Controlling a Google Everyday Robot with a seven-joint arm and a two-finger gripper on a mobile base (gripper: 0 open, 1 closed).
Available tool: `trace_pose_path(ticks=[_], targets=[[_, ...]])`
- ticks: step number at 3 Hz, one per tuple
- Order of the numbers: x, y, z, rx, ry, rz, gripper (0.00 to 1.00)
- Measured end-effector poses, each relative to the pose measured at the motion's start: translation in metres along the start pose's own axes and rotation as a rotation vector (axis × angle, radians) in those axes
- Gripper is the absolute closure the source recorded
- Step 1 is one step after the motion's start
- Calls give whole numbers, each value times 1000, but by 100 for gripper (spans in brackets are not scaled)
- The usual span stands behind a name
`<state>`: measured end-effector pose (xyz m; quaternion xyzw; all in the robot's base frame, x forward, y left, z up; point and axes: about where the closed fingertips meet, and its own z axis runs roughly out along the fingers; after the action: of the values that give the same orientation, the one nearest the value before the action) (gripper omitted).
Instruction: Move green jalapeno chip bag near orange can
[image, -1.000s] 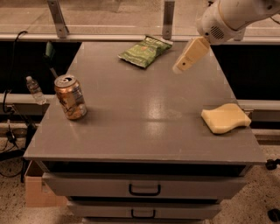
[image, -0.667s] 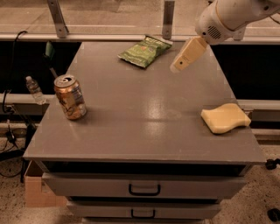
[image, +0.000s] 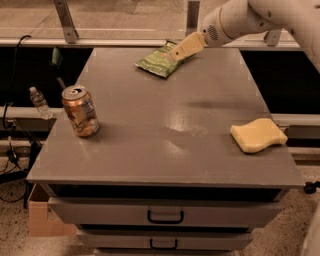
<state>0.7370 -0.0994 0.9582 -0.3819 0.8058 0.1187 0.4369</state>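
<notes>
The gripper (image: 187, 46) has just slid across and away toward the far edge of the counter (image: 165, 155). A second ago it hung over bare surface off to the bag's right. Now its tan tip sits at the right end of the green jalapeno chip bag (image: 159, 62), overlapping that end from where I stand. Whether it is actually touching the foil or hovering above it, I cannot tell, and I cannot tell either whether the gripper is spread or pressed together. The bag itself has not budged: it lies flat, just below and to the left of the gripper, near the back of the counter.

The orange can (image: 80, 111) stands upright well away from the gripper, far off to its left and much nearer the front edge, where it stood before. The yellow sponge (image: 258, 135) lies well apart on the opposite side, down to the gripper's right.

To my eye the reach is still under way and the grasp has not begun. Nothing of the carry is done yet, since bag and can are well apart.
</notes>
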Motion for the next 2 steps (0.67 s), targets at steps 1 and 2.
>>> trace_pose_path(ticks=[1, 2], targets=[[-16, -13, 50, -15, -78, 160, 0], [-21, -17, 100, -1, -86, 256, 0]])
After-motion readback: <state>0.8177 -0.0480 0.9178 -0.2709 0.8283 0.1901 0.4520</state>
